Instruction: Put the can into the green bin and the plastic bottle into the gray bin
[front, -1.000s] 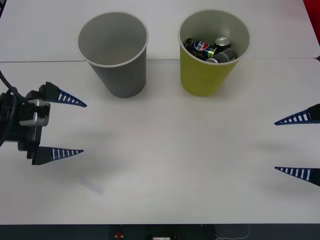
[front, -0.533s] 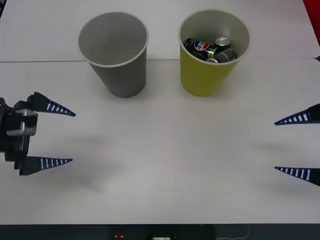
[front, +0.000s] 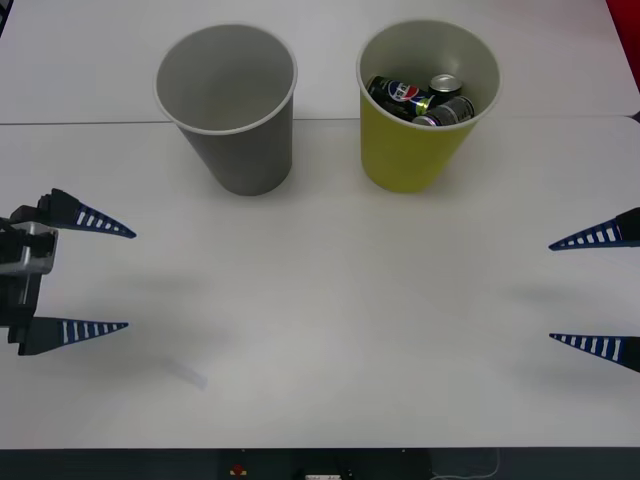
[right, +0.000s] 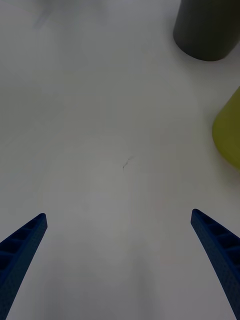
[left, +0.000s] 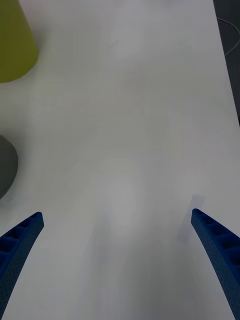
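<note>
Cans sit in the green bin (front: 412, 160); the gray bin (front: 243, 150) looks empty. Both grippers, left gripper (front: 96, 277) and right gripper (front: 598, 291), hang with jaws released over the counter (front: 330, 300); next comes finding the bottle.

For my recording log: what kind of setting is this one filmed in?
Most likely a lab or test bench set up for sorting trials: a plain white table, a gray bin and a green bin holding drink cans, and the open left gripper and right gripper waiting at the table's sides.
</note>
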